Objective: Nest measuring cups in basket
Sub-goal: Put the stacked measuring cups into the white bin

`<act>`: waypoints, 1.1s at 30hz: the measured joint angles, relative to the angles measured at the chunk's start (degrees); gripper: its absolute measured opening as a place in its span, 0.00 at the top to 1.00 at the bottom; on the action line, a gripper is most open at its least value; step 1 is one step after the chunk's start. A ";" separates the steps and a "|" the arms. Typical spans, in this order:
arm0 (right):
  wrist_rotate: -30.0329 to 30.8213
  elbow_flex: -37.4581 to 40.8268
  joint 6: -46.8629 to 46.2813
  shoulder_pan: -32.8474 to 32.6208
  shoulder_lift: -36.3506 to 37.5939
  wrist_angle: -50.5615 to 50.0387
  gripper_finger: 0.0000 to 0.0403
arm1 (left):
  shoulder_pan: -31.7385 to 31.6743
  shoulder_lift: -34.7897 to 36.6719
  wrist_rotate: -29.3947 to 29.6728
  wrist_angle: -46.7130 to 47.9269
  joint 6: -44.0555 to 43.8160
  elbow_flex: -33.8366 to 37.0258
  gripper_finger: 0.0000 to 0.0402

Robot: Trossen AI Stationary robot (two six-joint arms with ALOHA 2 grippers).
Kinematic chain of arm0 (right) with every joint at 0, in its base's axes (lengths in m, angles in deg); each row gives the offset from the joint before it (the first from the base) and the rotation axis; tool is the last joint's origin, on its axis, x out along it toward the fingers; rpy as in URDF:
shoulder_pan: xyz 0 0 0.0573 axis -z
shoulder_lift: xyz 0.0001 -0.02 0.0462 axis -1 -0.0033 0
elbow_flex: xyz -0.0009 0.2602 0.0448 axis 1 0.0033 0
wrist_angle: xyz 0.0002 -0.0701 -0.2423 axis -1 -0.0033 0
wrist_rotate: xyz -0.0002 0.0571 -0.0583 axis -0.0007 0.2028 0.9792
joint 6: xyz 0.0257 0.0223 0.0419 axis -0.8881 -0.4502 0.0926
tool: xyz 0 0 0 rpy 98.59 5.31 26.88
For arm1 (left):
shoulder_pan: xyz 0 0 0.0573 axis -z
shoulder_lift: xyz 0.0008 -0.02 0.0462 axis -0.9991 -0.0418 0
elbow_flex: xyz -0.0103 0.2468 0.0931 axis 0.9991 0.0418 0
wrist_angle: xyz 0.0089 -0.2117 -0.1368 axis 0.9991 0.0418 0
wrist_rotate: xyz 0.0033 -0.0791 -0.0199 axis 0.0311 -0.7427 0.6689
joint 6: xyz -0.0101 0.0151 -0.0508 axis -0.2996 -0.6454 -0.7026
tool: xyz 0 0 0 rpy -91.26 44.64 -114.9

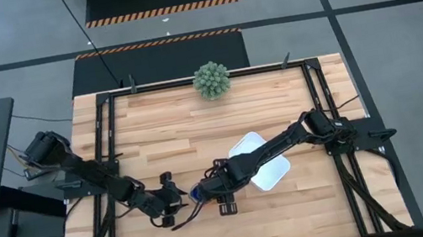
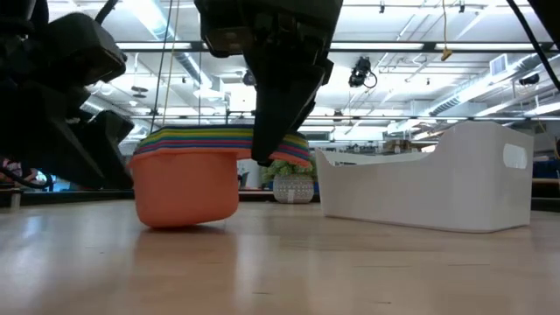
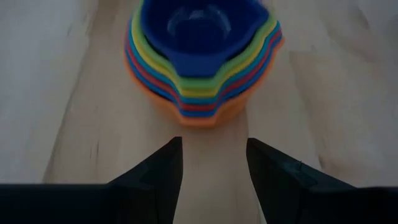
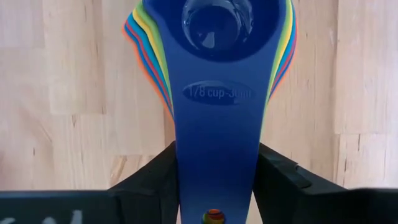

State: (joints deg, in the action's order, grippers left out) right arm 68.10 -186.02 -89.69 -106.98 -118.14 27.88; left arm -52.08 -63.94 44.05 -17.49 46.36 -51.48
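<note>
The measuring cups (image 1: 196, 194) are nested into one stack, orange outermost and dark blue innermost, and stand on the table left of the basket (image 1: 263, 161). The low view shows the stack (image 2: 188, 179) with the orange cup's bottom on the wood. The white basket (image 2: 437, 179) stands to its right. My right gripper (image 4: 217, 180) reaches down over the stacked handles and is shut on them. My left gripper (image 3: 214, 165) is open and slanted down toward the table, a short way from the stack's (image 3: 202, 56) spout side, touching nothing. My right gripper pinches the stacked flat handles (image 4: 217, 143) between its two fingers, one finger on each long edge, about halfway along the handles. It comes from above, pointing down, with the fingers (image 2: 267, 144) across the handles. The stack sits upright with its orange bottom (image 2: 184, 219) on the table.
A green spiky ball plant (image 1: 211, 80) sits at the table's far edge. Black frame rails (image 1: 109, 143) run along the table's left and right sides. Bare wood lies between the stack and the near edge.
</note>
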 joint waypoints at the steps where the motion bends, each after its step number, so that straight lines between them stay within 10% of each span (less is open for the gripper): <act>1: 0.16 0.00 -0.27 -0.02 0.00 0.00 0.59 | 0.00 -0.67 -0.17 -0.36 -0.03 0.00 0.54; 10: 1.07 0.09 -4.01 -1.02 0.00 0.50 0.56 | -0.35 -5.43 0.67 -8.36 2.05 0.00 0.52; 22: 1.14 0.09 -5.88 -1.66 -0.37 3.47 0.56 | -2.14 -5.47 -1.91 -8.93 3.49 0.03 0.15; 33: 1.31 1.22 -5.10 -1.70 -0.40 5.07 0.56 | -3.08 -14.99 -2.63 -21.36 6.17 0.20 0.13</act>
State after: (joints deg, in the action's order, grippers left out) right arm 69.41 -184.80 -94.79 -108.68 -118.54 32.95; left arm -55.15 -78.93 41.42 -38.85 52.53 -51.28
